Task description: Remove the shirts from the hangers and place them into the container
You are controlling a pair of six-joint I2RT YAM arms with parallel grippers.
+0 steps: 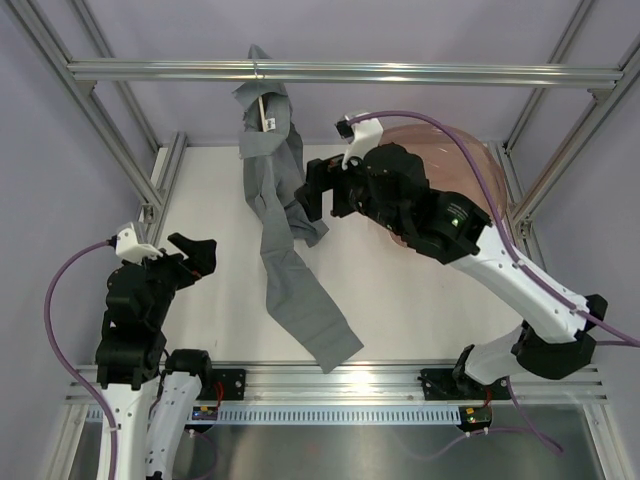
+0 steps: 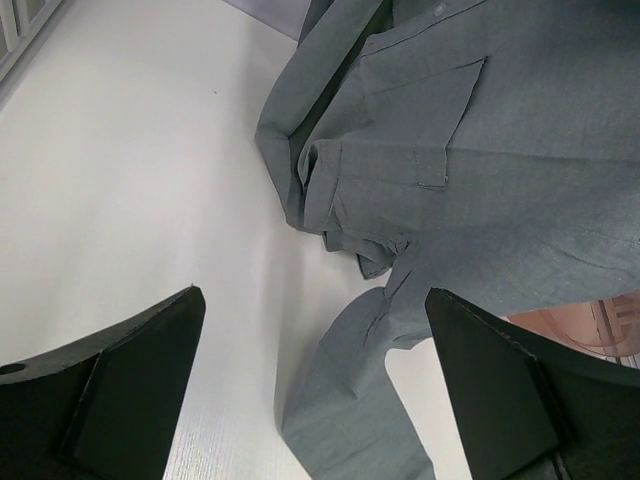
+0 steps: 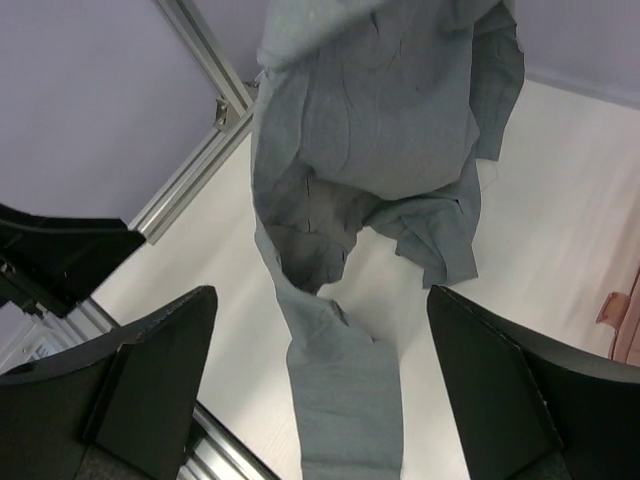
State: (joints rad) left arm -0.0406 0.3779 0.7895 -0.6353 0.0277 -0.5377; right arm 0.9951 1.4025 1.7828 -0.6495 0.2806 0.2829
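The grey shirt (image 1: 275,190) hangs from the overhead bar on a cream hanger (image 1: 268,112), of which only a short piece shows. Its lower part and one long sleeve trail across the white table (image 1: 420,300) toward the front edge. The pinkish container (image 1: 455,160) stands at the back right, partly hidden by my right arm. Just right of the hanging cloth, my right gripper (image 1: 312,192) is open and apart from it. The right wrist view shows the shirt (image 3: 370,130) ahead of the empty right gripper (image 3: 320,290). My left gripper (image 1: 203,257) is open at the left, facing the shirt (image 2: 450,150); nothing lies between the left gripper (image 2: 312,295) fingers.
An aluminium crossbar (image 1: 340,72) spans the back overhead, with slanted frame posts (image 1: 120,150) at both sides. A rail (image 1: 330,378) runs along the table's front edge. The container's rim (image 2: 590,325) peeks from under the shirt in the left wrist view.
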